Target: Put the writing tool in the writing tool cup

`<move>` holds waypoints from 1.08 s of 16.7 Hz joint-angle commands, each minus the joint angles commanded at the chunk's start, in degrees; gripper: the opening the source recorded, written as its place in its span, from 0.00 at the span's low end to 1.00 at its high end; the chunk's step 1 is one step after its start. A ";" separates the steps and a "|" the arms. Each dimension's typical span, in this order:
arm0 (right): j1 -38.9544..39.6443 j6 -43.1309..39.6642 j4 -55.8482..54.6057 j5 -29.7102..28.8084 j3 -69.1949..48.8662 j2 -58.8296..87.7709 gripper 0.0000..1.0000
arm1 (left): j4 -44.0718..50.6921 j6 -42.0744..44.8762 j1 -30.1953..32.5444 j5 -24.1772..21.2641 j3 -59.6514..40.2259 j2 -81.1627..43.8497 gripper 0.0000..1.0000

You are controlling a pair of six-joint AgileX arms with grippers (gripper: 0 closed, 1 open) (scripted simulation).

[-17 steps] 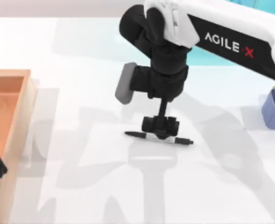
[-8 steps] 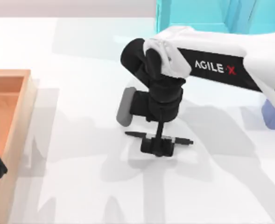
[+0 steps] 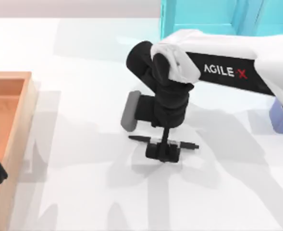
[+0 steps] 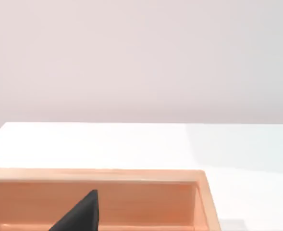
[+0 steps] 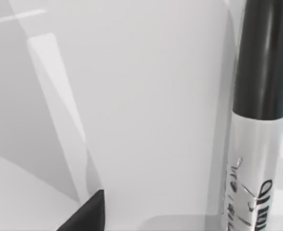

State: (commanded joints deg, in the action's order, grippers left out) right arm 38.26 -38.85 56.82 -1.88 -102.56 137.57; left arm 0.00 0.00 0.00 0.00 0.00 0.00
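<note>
Black and slim, our marker (image 3: pixel 163 142) lies flat mid-table, long axis running nine to three o'clock. Our right gripper (image 3: pixel 163 152) straddles its middle; we cannot tell its grip. Our cup (image 3: pixel 281 120) waits at three o'clock.
</note>
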 joint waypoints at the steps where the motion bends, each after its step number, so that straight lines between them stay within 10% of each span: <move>1: 0.00 0.00 0.00 0.00 0.00 0.00 0.85 | 0.00 0.00 0.00 0.00 0.00 0.00 1.00; 12: 0.00 0.00 0.00 0.00 0.00 0.00 0.02 | 0.00 0.00 0.00 0.00 0.00 0.00 1.00; 18: 0.00 0.00 0.00 0.00 0.00 0.00 0.00 | 0.00 0.00 0.00 0.00 0.00 0.00 1.00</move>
State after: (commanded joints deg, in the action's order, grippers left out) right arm 38.26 -38.85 56.82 -1.88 -102.56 137.57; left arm 0.00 0.00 0.00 0.00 0.00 0.00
